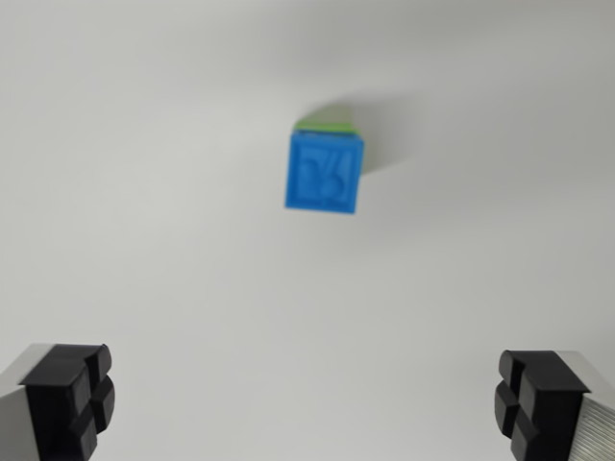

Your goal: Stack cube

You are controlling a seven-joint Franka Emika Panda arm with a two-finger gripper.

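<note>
Gripper (306, 403) hangs with its jaws spread wide, one black pad at the lower left of the frame and the other at the lower right, nothing between them. Well above them, just right of centre in the upper half, a blue cube (325, 172) sits on the white table (144, 240), with a green cube (332, 119) showing only as a sliver at its upper edge; blue seems to rest on green, though the blur leaves that unsure. Blue looks to me like a small, light, rigid plastic block, with raised marks on top and smooth, possibly slick sides. I would pinch it across two opposite flat sides, squarely, so it cannot twist or topple.
</note>
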